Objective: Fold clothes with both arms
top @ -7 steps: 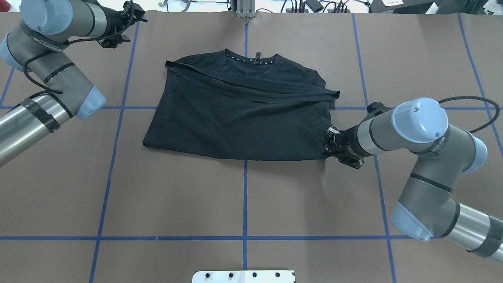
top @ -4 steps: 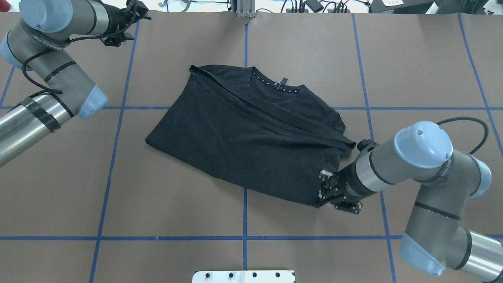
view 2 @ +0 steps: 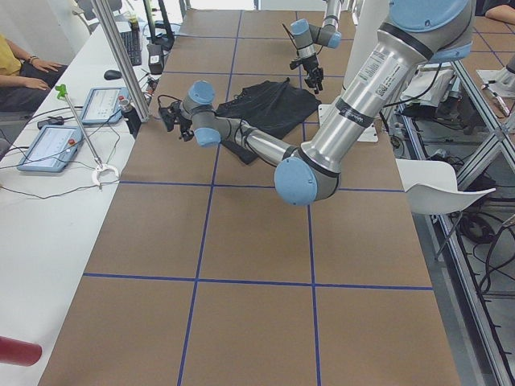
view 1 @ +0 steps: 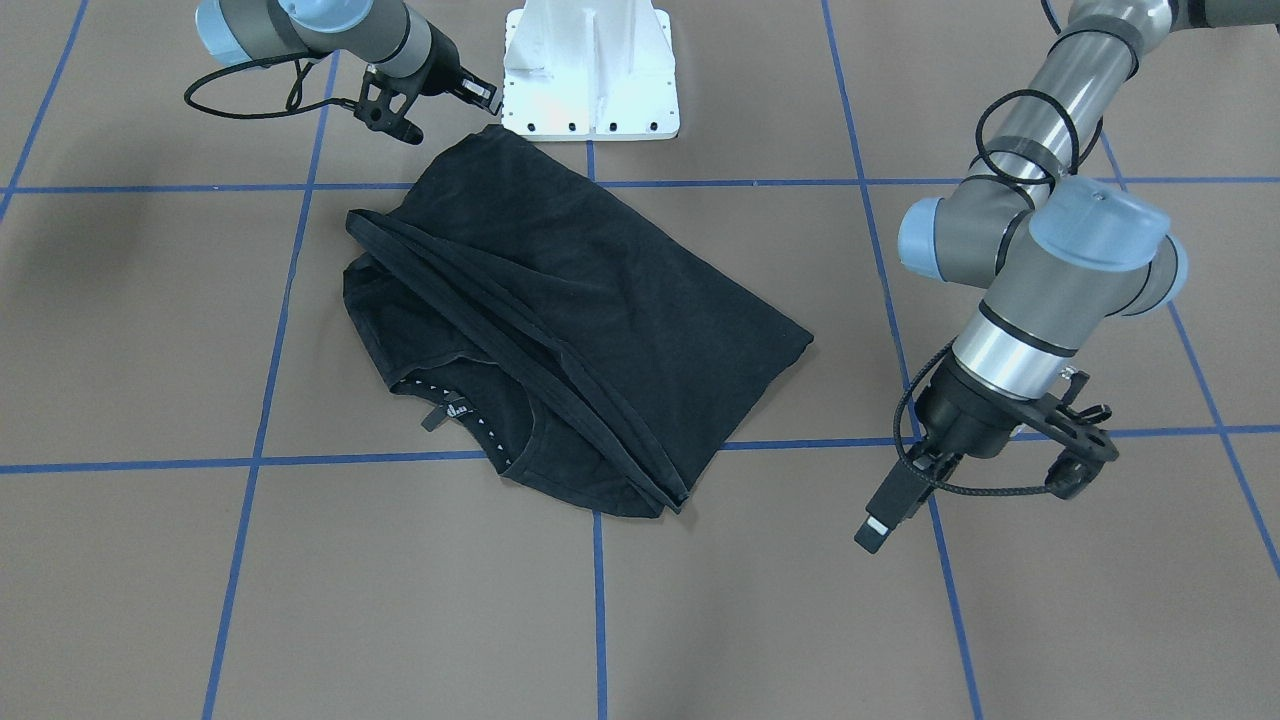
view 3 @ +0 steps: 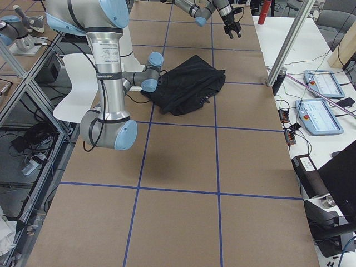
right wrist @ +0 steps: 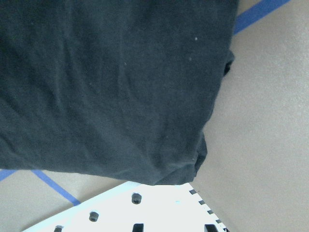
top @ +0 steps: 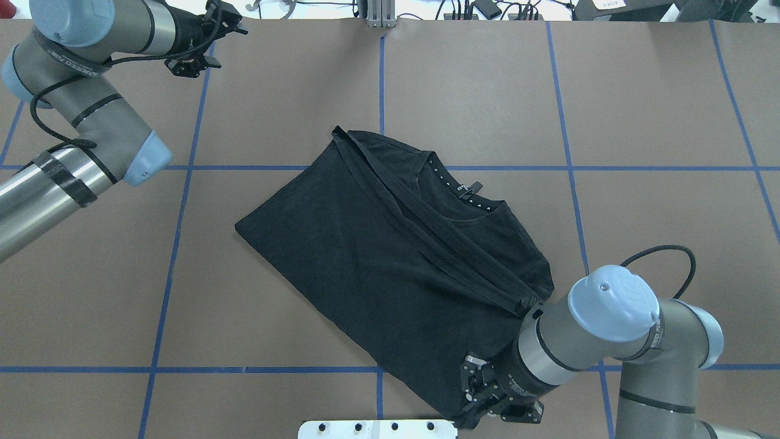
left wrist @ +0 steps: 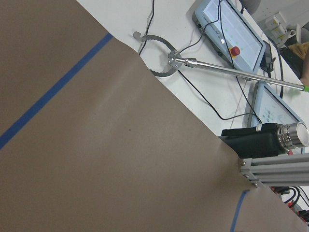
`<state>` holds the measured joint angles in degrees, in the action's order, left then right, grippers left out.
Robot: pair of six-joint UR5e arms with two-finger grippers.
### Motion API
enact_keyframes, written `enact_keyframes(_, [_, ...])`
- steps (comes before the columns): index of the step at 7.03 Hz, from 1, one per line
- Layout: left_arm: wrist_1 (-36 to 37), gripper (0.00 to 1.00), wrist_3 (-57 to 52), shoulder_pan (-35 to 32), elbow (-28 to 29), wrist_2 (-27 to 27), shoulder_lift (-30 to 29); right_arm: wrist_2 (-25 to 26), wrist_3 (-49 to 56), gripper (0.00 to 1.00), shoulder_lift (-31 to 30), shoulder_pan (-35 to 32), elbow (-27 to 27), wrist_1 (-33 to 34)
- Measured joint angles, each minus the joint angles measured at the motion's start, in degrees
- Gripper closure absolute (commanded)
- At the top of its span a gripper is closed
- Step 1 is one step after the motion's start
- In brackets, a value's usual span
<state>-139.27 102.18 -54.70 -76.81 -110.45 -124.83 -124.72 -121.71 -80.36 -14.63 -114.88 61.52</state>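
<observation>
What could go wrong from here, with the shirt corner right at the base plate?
1. The right gripper has let go of the T-shirt corner at the white base; the cloth may snag on its edge or bolts.
2. Held by neither gripper, it lies skewed to the blue tape lines, and its folds may slip.
3. The left gripper hovers far off, unable to steady it.

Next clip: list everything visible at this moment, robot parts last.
T-shirt: one, black, partly folded, skewed mid-table.
table: one, brown cover, blue tape grid.
base plate: one, white, robot's edge.
tablets: two, grey-blue, white side bench.
grabber tool: one, metal, same bench.
chair: one, white, beside table.
operator: one, yellow top, at bench.
left gripper: one, black, over bare table; wide open.
right gripper: one, black, just above T-shirt's corner near base plate.
</observation>
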Motion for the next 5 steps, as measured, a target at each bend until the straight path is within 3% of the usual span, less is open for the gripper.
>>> enact_keyframes(2, [0.2,0.01,1.3,2.1,-9.8,-1.6,6.7,0.4,0.1,0.0,0.2,-4.0,-0.2,0.0])
enact_keyframes(5, [0.4,0.01,1.7,8.6,-22.0,0.0,16.4,1.7,1.5,0.0,1.3,-16.2,1.4,0.1])
